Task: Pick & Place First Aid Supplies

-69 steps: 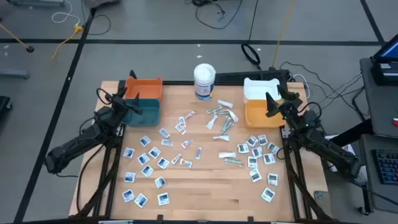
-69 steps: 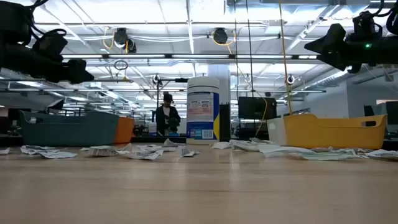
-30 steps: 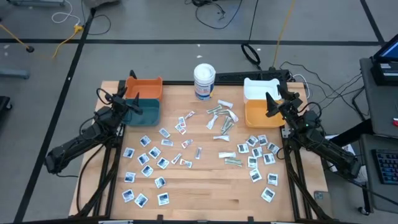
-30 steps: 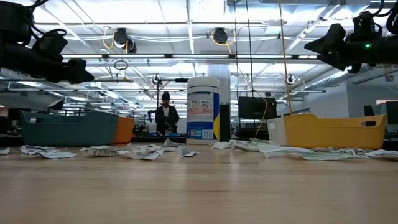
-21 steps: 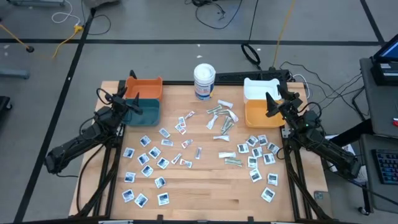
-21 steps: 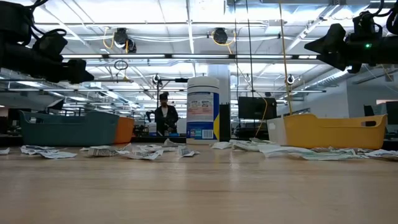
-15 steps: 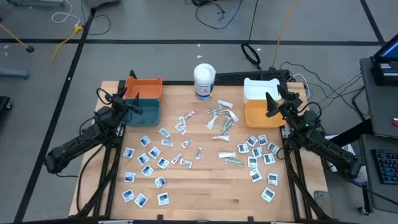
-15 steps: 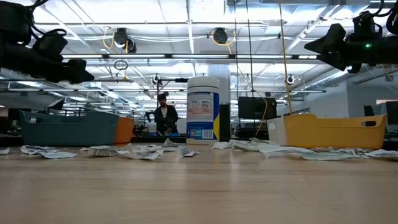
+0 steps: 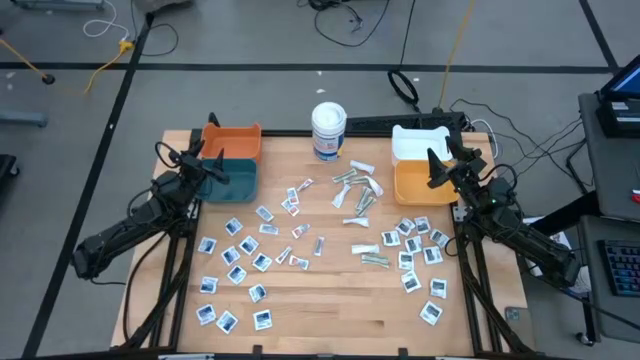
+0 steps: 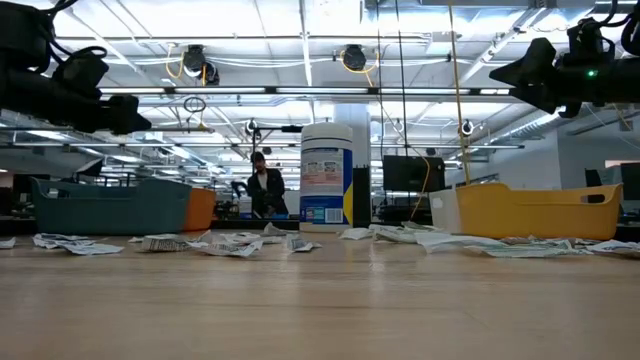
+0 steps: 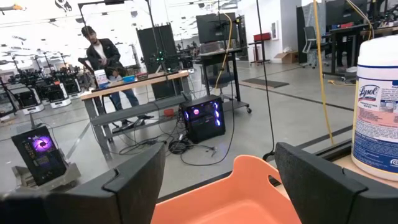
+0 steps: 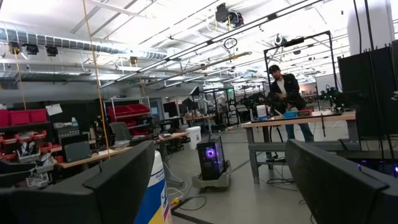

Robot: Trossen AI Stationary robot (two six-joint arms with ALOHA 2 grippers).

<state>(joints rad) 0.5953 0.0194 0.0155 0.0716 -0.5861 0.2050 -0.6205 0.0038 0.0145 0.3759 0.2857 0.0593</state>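
**Q:** State the position and condition of the left gripper [image 9: 207, 158].

**A:** It hangs over the table's left rear corner, above the teal bin [image 9: 230, 178] and just in front of the orange bin [image 9: 233, 138]. In the left wrist view its fingers [image 11: 134, 180] stand spread apart with nothing between them — released, empty.

**Q:** Where are the first aid supplies?

**A:** All lie flat on the wooden table [image 9: 330, 310]; none is in a bin. From the left: a loose field of square white-and-blue sachets [image 9: 235, 275] runs from beside the teal bin down to the front edge. Near the centre lie a few tiny packets with red marks [image 9: 298, 261]. To the right of them, in front of the white tub [image 9: 328, 130] and to its right, lies a loose group of narrow whitish-grey strips [image 9: 355, 190]. To the right, a second cluster of sachets [image 9: 420, 250] spreads in front of the yellow bin [image 9: 417, 183].

**Q:** And the right side?

**A:** The yellow bin stands at the right rear, with a white bin [image 9: 415, 143] just behind it. The right gripper [image 9: 440, 165] hovers at the yellow bin's right edge, clear of the table. In the right wrist view its fingers [image 12: 121, 180] are wide apart — released, holding nothing.

**Q:** Anything beyond the table?

**A:** A person [image 10: 262, 185] stands far back in the room, seen just left of the tub in the low view.
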